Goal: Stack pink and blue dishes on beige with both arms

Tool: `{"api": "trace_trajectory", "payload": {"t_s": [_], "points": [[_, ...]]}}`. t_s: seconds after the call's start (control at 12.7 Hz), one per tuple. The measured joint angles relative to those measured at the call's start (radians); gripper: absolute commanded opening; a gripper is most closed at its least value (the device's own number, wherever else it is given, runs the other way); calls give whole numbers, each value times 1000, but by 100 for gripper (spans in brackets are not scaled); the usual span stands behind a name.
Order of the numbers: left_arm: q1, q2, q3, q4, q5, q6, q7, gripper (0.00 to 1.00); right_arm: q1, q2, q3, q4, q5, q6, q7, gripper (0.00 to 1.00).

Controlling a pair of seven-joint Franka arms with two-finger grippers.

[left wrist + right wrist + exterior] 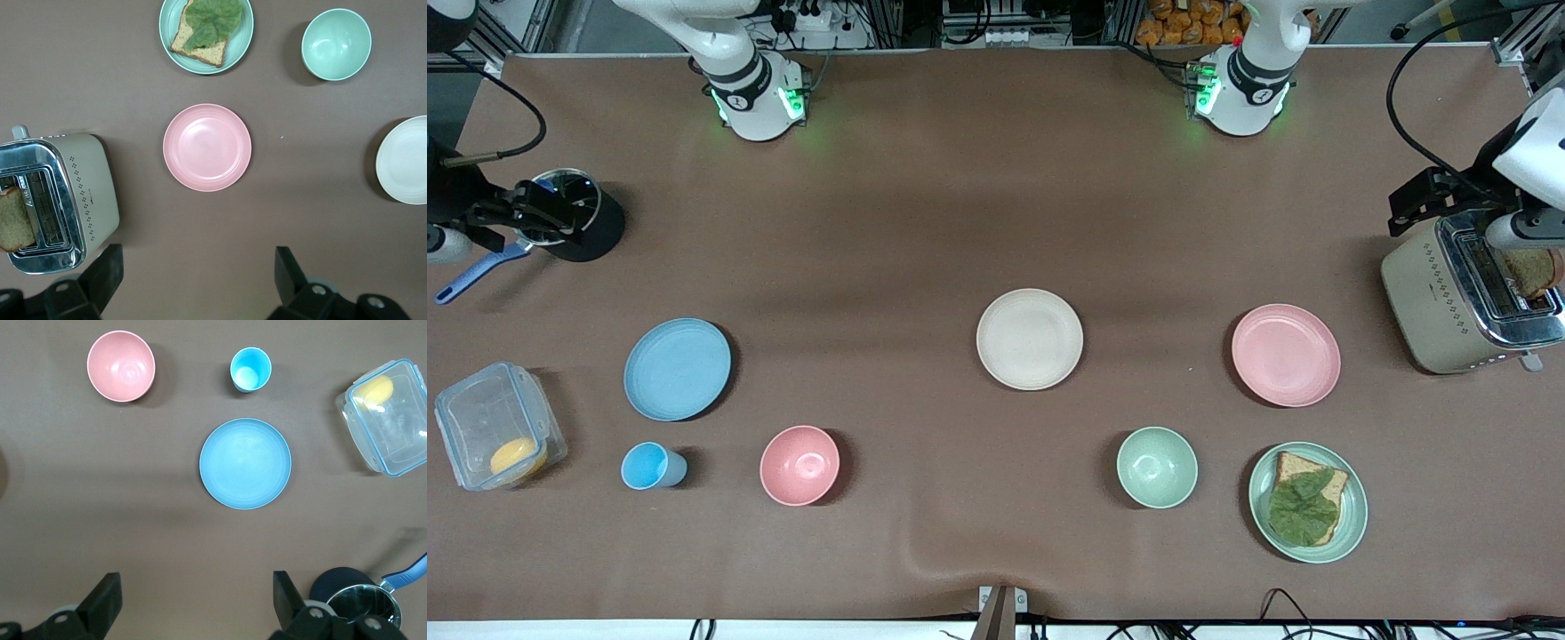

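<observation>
The beige plate lies flat at the middle of the table. The light blue plate lies toward the right arm's end, and the pale pink plate toward the left arm's end. All three are bare and apart from each other. My right gripper hangs open high over the bare cloth between the blue plate and the pot. My left gripper hangs open high over the cloth between the pink plate and the toaster. Neither gripper holds anything.
A blue cup and a pink bowl sit nearer the camera than the blue plate. A green bowl and a green plate with toast sit nearer than the pink plate. Table ends: toaster, lidded container, pot.
</observation>
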State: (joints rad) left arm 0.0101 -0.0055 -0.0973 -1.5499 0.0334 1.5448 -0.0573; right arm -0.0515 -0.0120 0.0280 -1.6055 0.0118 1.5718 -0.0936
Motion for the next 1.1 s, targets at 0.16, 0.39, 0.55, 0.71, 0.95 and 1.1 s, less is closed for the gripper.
{"api": "trace_trajectory", "payload": {"t_s": [0.16,0.39,0.55,0.71,0.95,1.1], "points": [[2,-5,0,0,0,0,-26,100,0,0,0,0,0,0,0,100],[13,-5,4,-7,0,-2,-48,100,0,0,0,0,0,-1,0,100],[30,18,9,-41,0,1,-47,100,0,0,0,0,0,-1,0,100],[55,82,12,-122,0,149,-47,100,0,3,0,-1,0,-5,0,100],[88,167,13,-314,0,450,-49,100,-23,49,-1,-13,0,-9,-3,100],[93,182,13,-439,0,591,-62,100,-39,113,-1,-24,0,18,-11,100]]}}
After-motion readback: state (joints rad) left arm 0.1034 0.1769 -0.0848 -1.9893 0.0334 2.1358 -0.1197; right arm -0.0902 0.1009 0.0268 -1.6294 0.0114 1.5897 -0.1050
